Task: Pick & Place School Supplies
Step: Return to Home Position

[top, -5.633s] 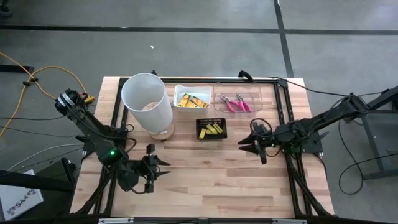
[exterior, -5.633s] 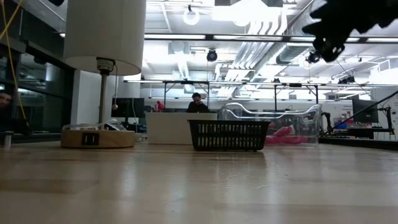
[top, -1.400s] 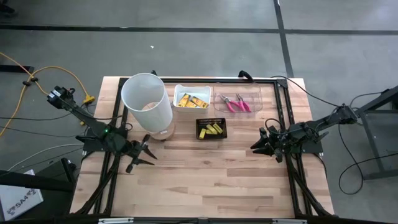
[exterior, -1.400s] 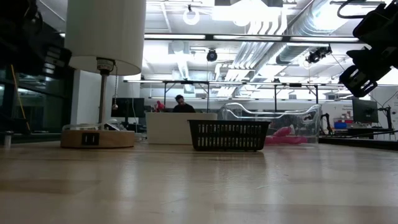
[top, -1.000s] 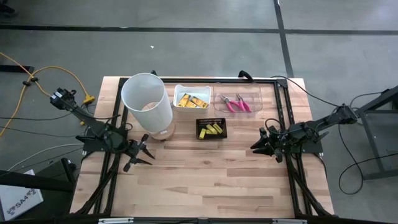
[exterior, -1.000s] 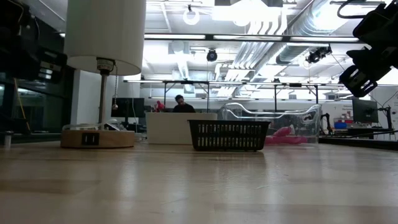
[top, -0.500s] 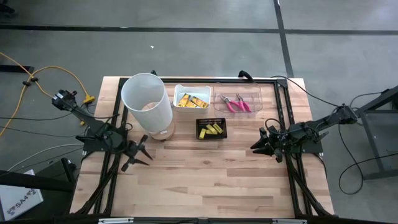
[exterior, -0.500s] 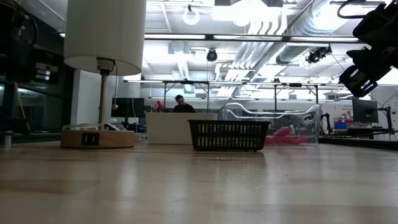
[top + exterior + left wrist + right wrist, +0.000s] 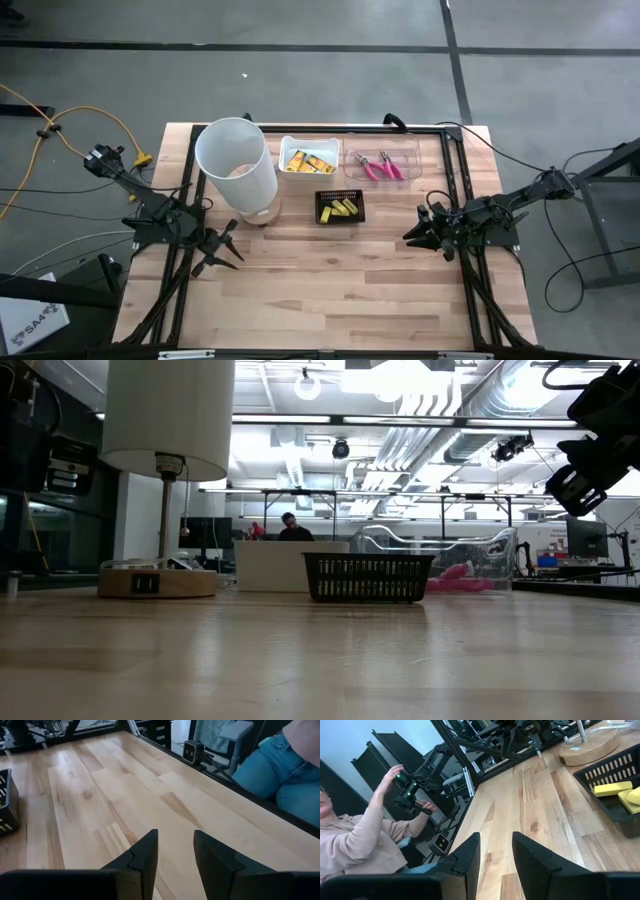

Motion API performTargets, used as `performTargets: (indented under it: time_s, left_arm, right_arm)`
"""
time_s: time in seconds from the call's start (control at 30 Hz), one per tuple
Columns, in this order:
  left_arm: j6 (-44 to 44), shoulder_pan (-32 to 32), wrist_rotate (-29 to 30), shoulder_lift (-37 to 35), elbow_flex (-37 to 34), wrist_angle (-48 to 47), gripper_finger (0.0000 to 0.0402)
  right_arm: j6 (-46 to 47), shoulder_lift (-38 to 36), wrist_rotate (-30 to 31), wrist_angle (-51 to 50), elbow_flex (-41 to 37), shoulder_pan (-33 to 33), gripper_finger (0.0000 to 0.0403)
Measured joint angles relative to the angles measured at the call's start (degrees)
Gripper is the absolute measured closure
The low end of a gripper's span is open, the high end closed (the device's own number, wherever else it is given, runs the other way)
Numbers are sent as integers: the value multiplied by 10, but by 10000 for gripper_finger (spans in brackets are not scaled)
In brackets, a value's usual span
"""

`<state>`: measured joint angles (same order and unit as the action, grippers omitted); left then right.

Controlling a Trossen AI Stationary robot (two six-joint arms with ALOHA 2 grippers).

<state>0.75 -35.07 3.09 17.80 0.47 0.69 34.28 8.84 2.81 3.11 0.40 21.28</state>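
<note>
A: Pincers, quick?
B: Left pincer hangs at 9 o'clock over the table, inside that edge, fingers part open, nothing held. Right pincer is at 3 o'clock, just inside the black frame rail. It is also part open, with nothing between the fingers. Both point toward the table's centre, well apart from each other.
A: Supplies?
B: All on the 12 o'clock side. Several yellow blocks lie in the black tray, just off centre toward 12. Past it, yellow packets sit in a white box by the far edge. At 1 o'clock, two pink-handled tools lie side by side in a clear container, also by that edge.
A: Anything tall?
B: White-shaded lamp at 11 o'clock, standing on a round wooden base. The left pincer is near it, not touching.
A: Open room?
B: Bare wood from the black tray to the 6 o'clock edge, and across between the two pincers. The right pincer is near the tray's 3 o'clock side, apart from it.
A: Beyond the edges?
B: A small camera cube sits at the table's edge. A person is just past it, one hand raised on a dark handset.
</note>
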Motion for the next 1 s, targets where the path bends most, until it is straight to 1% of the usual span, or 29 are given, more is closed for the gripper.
performTargets:
  time_s: [0.83, 0.9, 1.0]
  left_arm:
    - [-8, 0, 0, 0, 0, 2, 282]
    - [-8, 0, 0, 0, 0, 2, 282]
    - [-8, 0, 0, 0, 0, 2, 282]
  right_arm:
    - [-1, 0, 0, 0, 0, 0, 298]
    - [-39, 0, 3, 0, 0, 0, 298]
    - [-151, 0, -1, -2, 0, 0, 298]
